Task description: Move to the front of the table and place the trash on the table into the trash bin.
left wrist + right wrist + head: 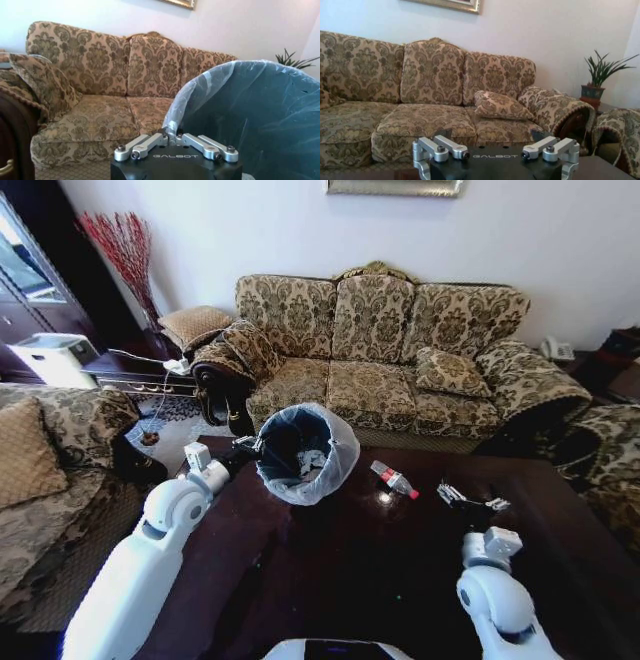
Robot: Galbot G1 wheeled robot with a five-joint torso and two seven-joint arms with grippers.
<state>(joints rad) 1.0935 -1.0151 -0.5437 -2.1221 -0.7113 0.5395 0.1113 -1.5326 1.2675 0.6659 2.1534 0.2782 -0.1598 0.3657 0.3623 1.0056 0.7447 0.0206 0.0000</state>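
Observation:
The trash bin (303,452), black with a bluish-white bag over its rim, tilts its mouth toward me at the far left of the dark table (330,570). White scraps lie inside it. My left gripper (244,445) is shut on the bin's left rim; the left wrist view shows the left gripper (171,133) pinched on the bag edge of the trash bin (250,112). One piece of trash, a clear bottle with a red label (395,479), lies on the table right of the bin. My right gripper (470,500) hovers open right of the bottle, fingers (422,167) spread wide.
A patterned sofa (380,350) runs behind the table, with armchairs at the left (50,460) and right (610,470). A side table with a phone (555,350) stands at the back right. A potted plant (600,75) is beside the sofa's right arm.

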